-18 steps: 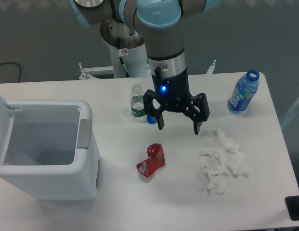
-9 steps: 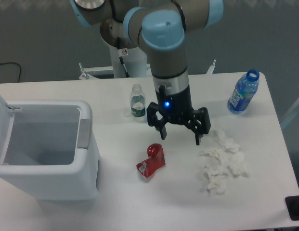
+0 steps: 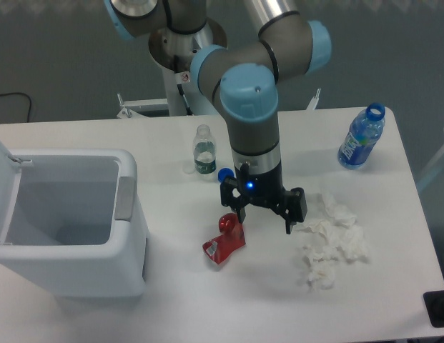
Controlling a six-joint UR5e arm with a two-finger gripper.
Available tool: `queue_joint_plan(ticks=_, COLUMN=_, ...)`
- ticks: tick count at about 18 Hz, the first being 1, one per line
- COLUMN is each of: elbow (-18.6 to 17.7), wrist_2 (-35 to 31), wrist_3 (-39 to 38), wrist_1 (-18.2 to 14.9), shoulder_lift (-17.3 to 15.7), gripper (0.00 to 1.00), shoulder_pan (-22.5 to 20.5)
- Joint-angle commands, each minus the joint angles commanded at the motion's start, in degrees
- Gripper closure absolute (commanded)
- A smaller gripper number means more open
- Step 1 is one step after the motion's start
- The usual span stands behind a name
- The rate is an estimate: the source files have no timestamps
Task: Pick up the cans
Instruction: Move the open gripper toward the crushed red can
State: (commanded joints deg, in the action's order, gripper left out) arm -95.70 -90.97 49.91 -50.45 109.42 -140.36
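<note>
- The fixed camera looked down at a white table (image 3: pixel 207 300) with a grey floor behind it
- A crushed red can (image 3: pixel 225 239) lay on its side near the middle of the table, its long axis running diagonally from upper right to lower left; a white label patch showed at the lower-left end
- The gripper (image 3: pixel 264 218) pointed down above and to the right of the can, its two black fingers (image 3: pixel 290 214) spread wide and holding nothing; whether the left finger touched the can could not be told
- A blue light glowed on the gripper body
- A white bin (image 3: pixel 71 229) with its lid open stood at the left of the table, near the can
- A small clear bottle with a green label (image 3: pixel 203 151) stood upright behind the gripper, with a blue cap (image 3: pixel 223 174) lying just beside it
- A blue-labelled bottle (image 3: pixel 361 137) stood near the far right edge
- Crumpled white tissues (image 3: pixel 330 239) lay right of the gripper, well below its right finger
</note>
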Motion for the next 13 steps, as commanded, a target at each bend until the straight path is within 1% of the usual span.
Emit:
queue_joint_plan(ticks=1, elbow=-1.2, wrist_2=0.0, wrist_3=1.2, wrist_1=0.0, shoulder_lift=-0.3, gripper=0.0, shoulder_pan=0.0)
queue_joint_plan(ticks=4, elbow=-2.2, wrist_2=-0.1, wrist_3=1.8, wrist_1=-0.3, shoulder_lift=-0.3, gripper=0.0, shoulder_pan=0.0)
queue_joint_plan(ticks=6, elbow=-4.0, wrist_2=-1.3, wrist_3=1.8, wrist_1=-0.3, shoulder_lift=-0.3, gripper=0.0, shoulder_pan=0.0)
queue_joint_plan(ticks=10, elbow=-4.8, wrist_2=-2.3, wrist_3=1.2, wrist_1=-0.4, shoulder_lift=0.4, gripper=0.0, shoulder_pan=0.1)
queue_joint_plan(ticks=13, elbow=-6.7, wrist_2=-2.0, wrist_3=-0.1, wrist_1=-0.4, shoulder_lift=0.6, gripper=0.0, shoulder_pan=-0.2)
